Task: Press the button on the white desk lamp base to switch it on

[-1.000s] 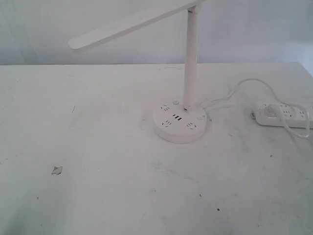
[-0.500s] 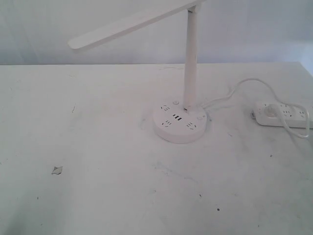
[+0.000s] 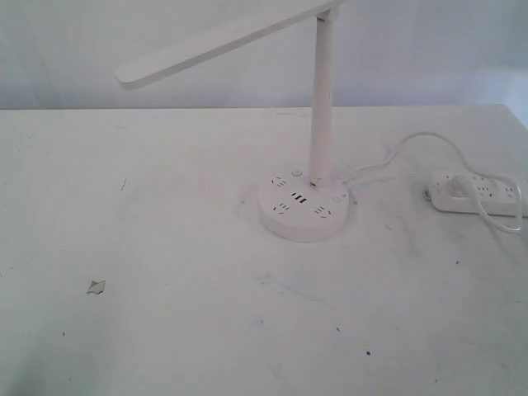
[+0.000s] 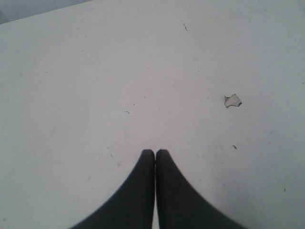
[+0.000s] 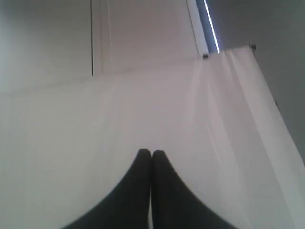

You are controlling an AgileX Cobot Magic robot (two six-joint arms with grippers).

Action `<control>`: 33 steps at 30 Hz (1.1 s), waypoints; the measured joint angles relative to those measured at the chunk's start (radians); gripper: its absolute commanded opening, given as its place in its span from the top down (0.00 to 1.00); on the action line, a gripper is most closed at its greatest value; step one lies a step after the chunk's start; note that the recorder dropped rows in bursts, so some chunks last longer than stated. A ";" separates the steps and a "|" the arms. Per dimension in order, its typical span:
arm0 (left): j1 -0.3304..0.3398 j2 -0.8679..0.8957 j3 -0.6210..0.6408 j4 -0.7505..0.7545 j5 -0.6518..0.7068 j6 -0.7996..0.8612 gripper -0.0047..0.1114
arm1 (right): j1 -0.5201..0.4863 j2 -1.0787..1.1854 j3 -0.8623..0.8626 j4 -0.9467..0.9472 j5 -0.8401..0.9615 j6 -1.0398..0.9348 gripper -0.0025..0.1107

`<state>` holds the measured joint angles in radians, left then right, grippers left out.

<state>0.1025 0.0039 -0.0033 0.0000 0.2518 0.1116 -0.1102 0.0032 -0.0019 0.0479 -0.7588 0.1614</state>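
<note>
The white desk lamp (image 3: 321,91) stands right of the table's middle in the exterior view, its long flat head (image 3: 223,41) slanting up to the right. Its round lamp base (image 3: 303,206) carries dark socket holes and USB slots on top. Neither arm shows in the exterior view. My left gripper (image 4: 155,151) is shut, its dark fingers pressed together over bare table with nothing held. My right gripper (image 5: 151,152) is shut too, raised high and tilted up toward a pale hanging curtain. The lamp is absent from both wrist views.
An oblong white power strip (image 3: 478,193) lies at the right edge, a white cord (image 3: 412,144) looping from it toward the lamp. A small chipped patch (image 3: 96,286) marks the table at the left, the same chipped patch (image 4: 232,100) showing in the left wrist view.
</note>
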 measured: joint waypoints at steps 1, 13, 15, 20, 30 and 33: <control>0.000 0.000 0.000 0.000 0.000 0.000 0.96 | 0.000 0.000 0.000 0.000 -0.058 0.022 0.98; 0.000 0.000 0.000 0.000 0.000 0.000 0.96 | 0.000 0.001 -0.064 0.024 -0.186 0.354 0.98; 0.000 0.000 0.000 0.000 0.000 0.000 0.96 | 0.000 0.027 -0.098 0.024 -0.176 0.311 0.98; 0.000 0.000 0.000 0.000 0.000 0.000 0.96 | 0.000 0.170 -0.217 0.025 -0.169 0.254 0.98; 0.000 0.000 0.000 0.000 0.000 0.000 0.96 | 0.009 0.712 -0.608 -0.675 0.154 0.399 0.98; 0.000 0.000 0.000 0.000 0.000 0.000 0.96 | 0.031 0.823 -0.655 -1.246 0.298 0.973 0.98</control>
<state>0.1025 0.0039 -0.0033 0.0000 0.2518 0.1116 -0.0796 0.8262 -0.6568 -1.1981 -0.4612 1.1349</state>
